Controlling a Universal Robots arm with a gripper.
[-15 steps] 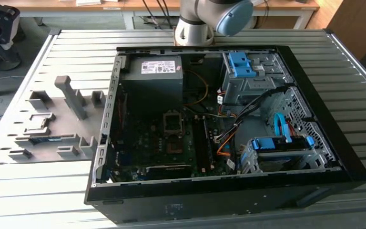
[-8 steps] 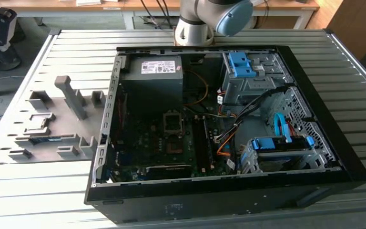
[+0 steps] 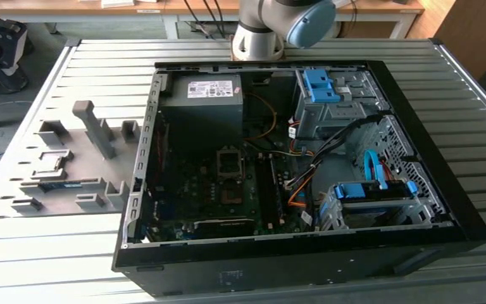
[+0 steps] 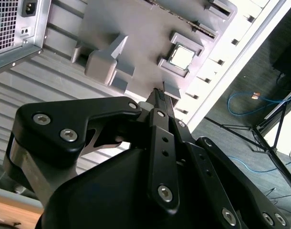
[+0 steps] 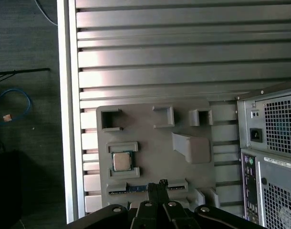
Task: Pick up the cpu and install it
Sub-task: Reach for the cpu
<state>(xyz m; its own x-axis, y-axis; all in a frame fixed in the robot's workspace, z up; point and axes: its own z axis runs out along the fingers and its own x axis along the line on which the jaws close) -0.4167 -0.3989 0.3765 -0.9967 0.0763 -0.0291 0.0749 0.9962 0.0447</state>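
Observation:
The cpu (image 5: pixel 121 161) is a small square chip with a dull silvery face, lying flat in a square nest of the grey fixture plate (image 5: pixel 150 143). It also shows in the second wrist view as the cpu (image 4: pixel 182 56) in the same nest. My gripper (image 5: pixel 157 183) hangs well above the fixture plate, off to one side of the cpu and over the plate's edge. Its black fingers (image 4: pixel 160 102) are shut with nothing between them. In the exterior view the motherboard's socket (image 3: pixel 228 162) lies inside the open computer case (image 3: pixel 445 190).
The fixture plate (image 3: pixel 83 168) sits on the slatted metal table (image 3: pixel 445 82) at the exterior view's left of the case. A tall grey post (image 3: pixel 95 126) rises from it. A narrow memory stick (image 3: pixel 60 185) lies near its front. The case's rear panel (image 5: pixel 274 143) stands close by.

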